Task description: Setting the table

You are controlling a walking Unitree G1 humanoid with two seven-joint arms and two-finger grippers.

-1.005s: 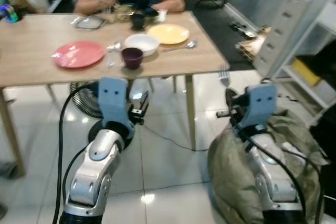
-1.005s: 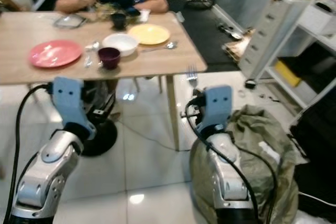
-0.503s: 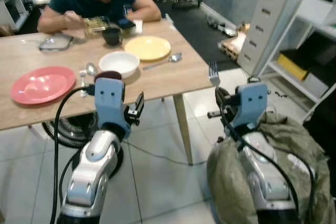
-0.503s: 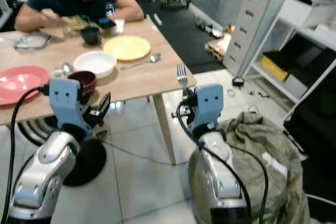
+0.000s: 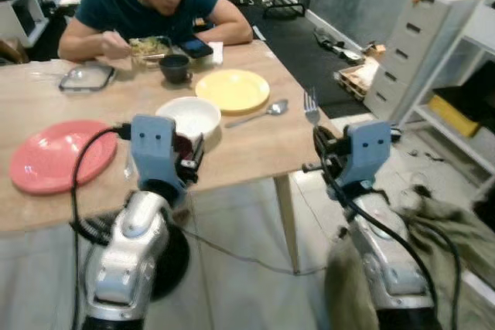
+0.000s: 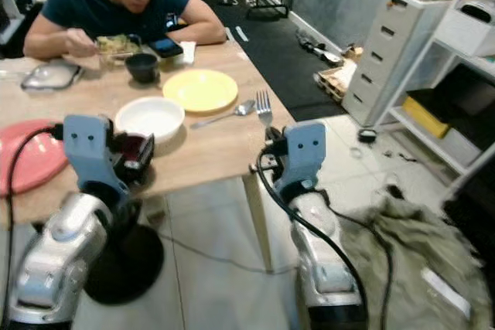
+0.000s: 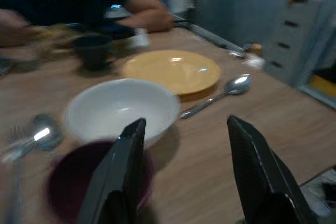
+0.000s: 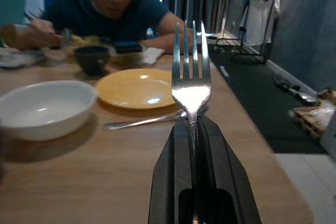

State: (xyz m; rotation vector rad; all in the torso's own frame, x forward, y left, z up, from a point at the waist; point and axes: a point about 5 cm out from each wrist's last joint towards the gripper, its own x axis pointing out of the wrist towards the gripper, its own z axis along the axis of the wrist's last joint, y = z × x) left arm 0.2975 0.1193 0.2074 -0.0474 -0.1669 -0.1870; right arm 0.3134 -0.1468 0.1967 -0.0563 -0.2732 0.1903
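- Much of the setting was already on the bench (image 5: 255, 144): a pink plate (image 5: 58, 156), a white bowl (image 5: 188, 117), a yellow plate (image 5: 232, 90) and a spoon (image 5: 259, 112) at the yellow plate's 4 o'clock.
- The right pincer (image 8: 191, 129) was clamped on an upright fork (image 8: 191, 74), held at the bench's near corner, not yet laid down.
- The left pincer (image 7: 184, 156) hung spread and empty near a dark cup (image 7: 79, 192).
- Placing the fork seemed to be the step left.

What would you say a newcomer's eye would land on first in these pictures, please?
Probably the fork standing upright, tines up, clamped in the right gripper at the wooden table's near corner. Next, the person eating at the far side, behind the yellow plate and white bowl. The left gripper, fingers spread, hovers near the white bowl and a dark purple bowl.
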